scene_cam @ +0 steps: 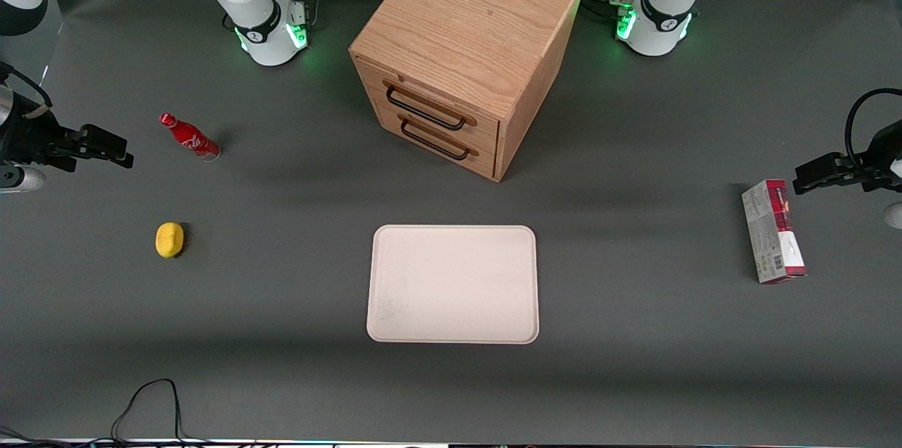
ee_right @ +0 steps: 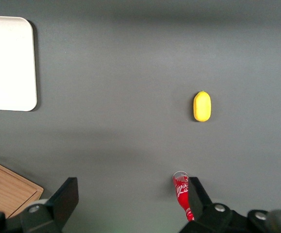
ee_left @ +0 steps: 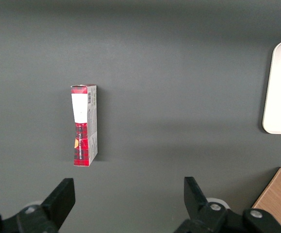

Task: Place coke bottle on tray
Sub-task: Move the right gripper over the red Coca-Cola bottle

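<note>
The coke bottle [scene_cam: 189,137], small, slim and red with a red cap and white script, stands on the dark table toward the working arm's end. It also shows in the right wrist view [ee_right: 182,193], partly covered by one finger. My gripper [scene_cam: 116,148] hovers above the table beside the bottle, apart from it, open and empty; in the wrist view [ee_right: 133,199] its two black fingers stand wide apart. The cream-white tray [scene_cam: 452,284] lies flat and empty mid-table, nearer the front camera than the cabinet, and its corner shows in the wrist view [ee_right: 9,63].
A wooden two-drawer cabinet [scene_cam: 465,53] stands mid-table, farther from the front camera than the tray. A yellow lemon [scene_cam: 169,239] lies nearer the front camera than the bottle. A red-and-grey carton [scene_cam: 773,231] lies toward the parked arm's end.
</note>
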